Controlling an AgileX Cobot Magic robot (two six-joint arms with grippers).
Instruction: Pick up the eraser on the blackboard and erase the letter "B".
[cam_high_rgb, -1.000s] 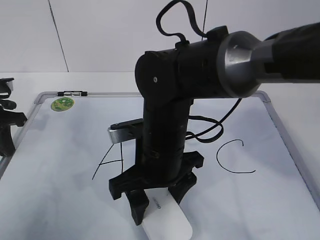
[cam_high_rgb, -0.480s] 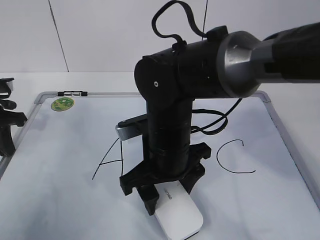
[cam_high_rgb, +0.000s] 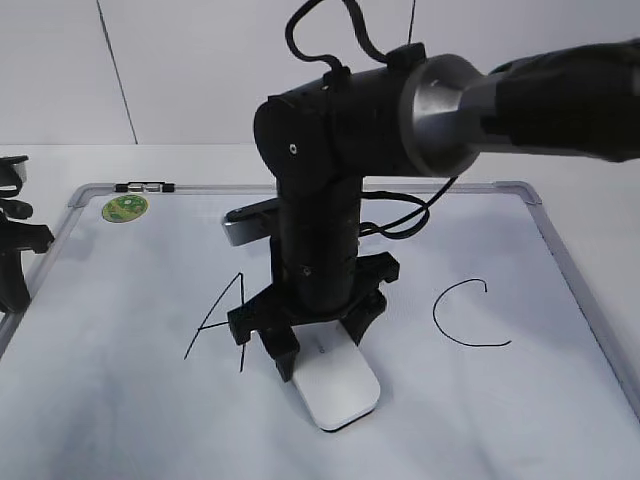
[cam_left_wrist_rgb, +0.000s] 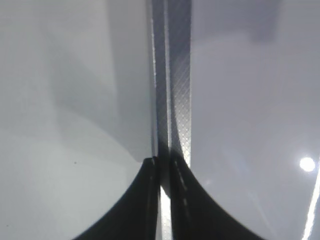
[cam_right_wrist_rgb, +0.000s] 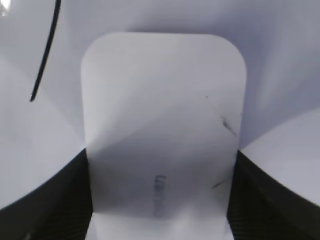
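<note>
Two black fingers of the right gripper (cam_high_rgb: 318, 345) are clamped on the sides of the eraser (cam_high_rgb: 338, 386), which is pressed flat on the blackboard (cam_high_rgb: 120, 330) between the letter "A" (cam_high_rgb: 222, 320) and the letter "C" (cam_high_rgb: 465, 313). No "B" can be made out around it. A green sticker (cam_high_rgb: 125, 208) is seen in the far left corner. The left gripper (cam_left_wrist_rgb: 162, 200) is held nearly together over the board's frame at the left edge.
</note>
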